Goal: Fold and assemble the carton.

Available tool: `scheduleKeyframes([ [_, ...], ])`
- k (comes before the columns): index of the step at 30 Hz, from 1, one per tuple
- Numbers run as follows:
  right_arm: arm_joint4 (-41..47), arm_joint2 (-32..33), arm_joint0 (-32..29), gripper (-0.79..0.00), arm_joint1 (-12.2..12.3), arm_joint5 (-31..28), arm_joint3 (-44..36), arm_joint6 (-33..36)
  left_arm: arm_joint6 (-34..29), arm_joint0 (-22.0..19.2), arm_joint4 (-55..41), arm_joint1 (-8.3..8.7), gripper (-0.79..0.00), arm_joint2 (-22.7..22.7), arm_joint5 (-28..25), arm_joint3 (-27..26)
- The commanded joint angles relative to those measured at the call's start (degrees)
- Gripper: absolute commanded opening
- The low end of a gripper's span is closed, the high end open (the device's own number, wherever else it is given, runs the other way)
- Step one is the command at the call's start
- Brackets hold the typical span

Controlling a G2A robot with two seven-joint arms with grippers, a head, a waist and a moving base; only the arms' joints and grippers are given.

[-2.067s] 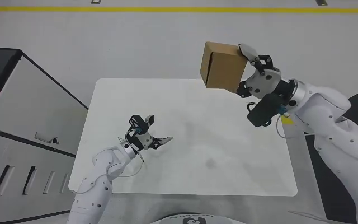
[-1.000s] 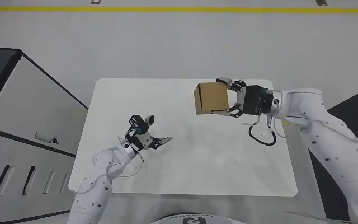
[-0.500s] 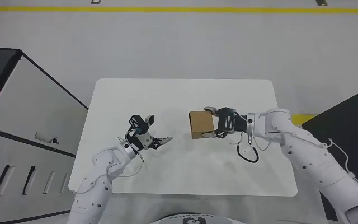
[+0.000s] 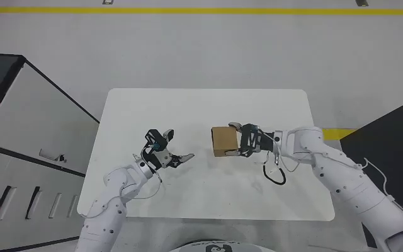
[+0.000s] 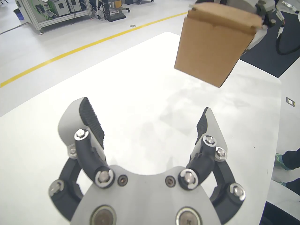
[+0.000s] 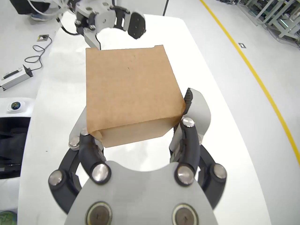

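A closed brown cardboard carton is held near the middle of the white table. My right gripper is shut on the carton, one finger on each side of it. From the left wrist view the carton looks raised above the table surface, with the right gripper behind it. My left gripper is over the table's left half, open with nothing between its fingers. A short gap separates it from the carton.
The table's front edge lies near the robot. A dark grey cabinet stands left of the table. A yellow floor line runs behind it. A black cable loop hangs under the right wrist.
My right arm has brought the carton from high at the table's back right corner down to the table's middle, closer to my left gripper. The left arm has stayed still.
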Motion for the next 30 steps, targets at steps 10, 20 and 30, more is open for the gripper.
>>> scheduleKeyframes([
  [10,-4.81,-4.36,-2.79,-0.785,-2.66,9.69,5.21,-10.56,0.0,0.0,0.0,0.0,0.0,0.0,0.0,0.0],
  [20,-6.9,-4.76,-2.05,-0.785,-3.04,10.44,6.33,-12.09,0.0,0.0,0.0,0.0,0.0,0.0,0.0,0.0],
  [30,-9.91,-7.16,-0.69,-0.785,-4.78,7.41,12.57,-14.36,0.0,0.0,0.0,0.0,0.0,0.0,0.0,0.0],
])
